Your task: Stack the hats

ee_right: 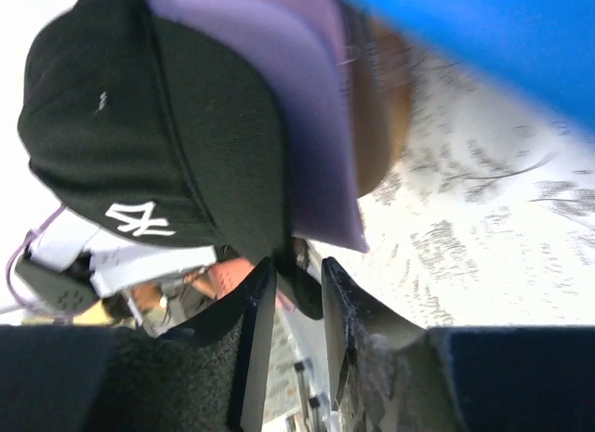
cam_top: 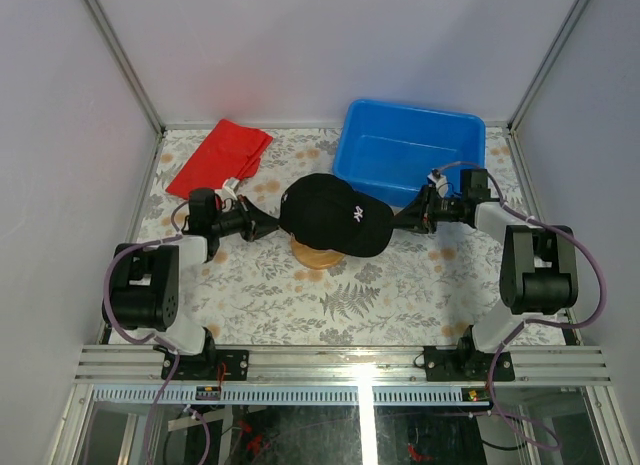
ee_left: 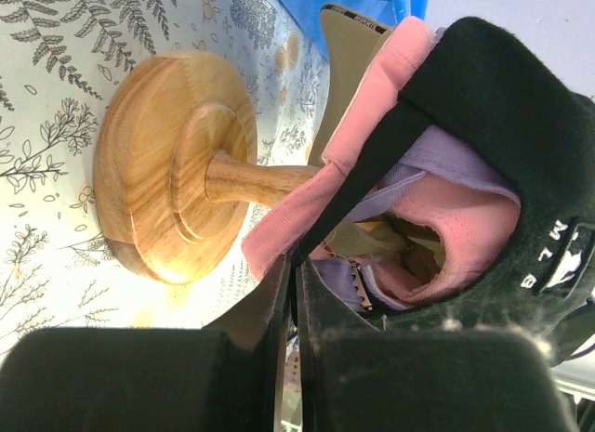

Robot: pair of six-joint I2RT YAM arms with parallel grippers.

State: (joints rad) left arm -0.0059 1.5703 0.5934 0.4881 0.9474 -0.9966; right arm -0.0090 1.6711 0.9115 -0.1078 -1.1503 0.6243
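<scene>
A: Start at the left fingers; how do they stand?
B: The left gripper (ee_left: 296, 265) is pressed closed, only a hairline slit between its fingers (ee_left: 246, 316); the rear edge of the black cap (ee_left: 502, 125) runs straight down into that slit, so it looks pinched there
A: And the right?
B: The right gripper (ee_right: 296, 267) has its jaws a little apart, a narrow gap; the tip of the black brim sits in that gap, and I cannot tell whether either finger touches it
A: Where are the caps themselves?
B: Nested in one stack on the wooden stand (ee_left: 177, 163), about mid-table; the black one is outermost, with a white logo on its front; from the left wrist the pink cap (ee_left: 372, 107) shows just under its rear edge, fabric of the purple cap (ee_left: 437, 158) shows inside, and the brim of the tan cap (ee_left: 346, 42) pokes out beyond the pink; from the right wrist the purple brim lies directly under the black one
A: And further out?
B: The arms reach in from opposite sides, left at the back of the stack, right at the brim; a blue bin (cam_top: 410, 150) stands at the far right; a folded red cloth (cam_top: 220, 157) lies at the far left of the patterned table (cam_top: 400, 295)
</scene>
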